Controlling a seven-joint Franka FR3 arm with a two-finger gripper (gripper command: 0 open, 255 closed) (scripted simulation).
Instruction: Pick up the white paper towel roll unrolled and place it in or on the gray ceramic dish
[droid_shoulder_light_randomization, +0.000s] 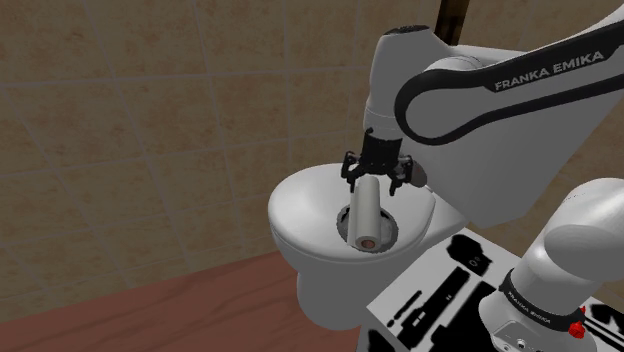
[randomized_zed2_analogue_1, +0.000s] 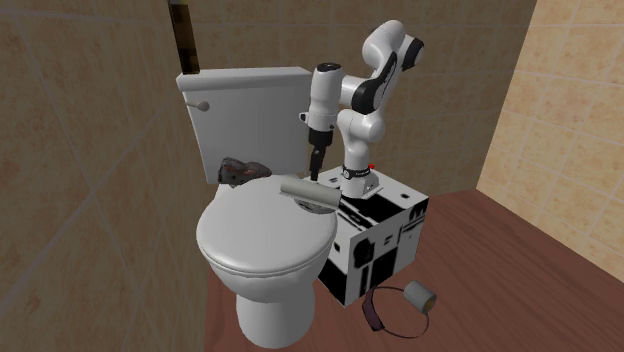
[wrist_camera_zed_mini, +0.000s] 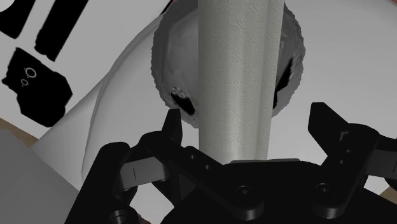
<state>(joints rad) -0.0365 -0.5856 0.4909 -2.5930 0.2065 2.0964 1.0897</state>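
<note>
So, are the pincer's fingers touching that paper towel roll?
Apart. The wrist view shows the paper towel roll between the open pincer's fingers, with a clear gap beside each finger.

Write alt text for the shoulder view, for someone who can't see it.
A white paper towel roll lies across a gray dish on a closed white toilet lid, with the Franka arm's black jaws open either side of the roll's far end. Behind is a tan tiled wall; a reddish-brown floor and the stand show below.
</note>
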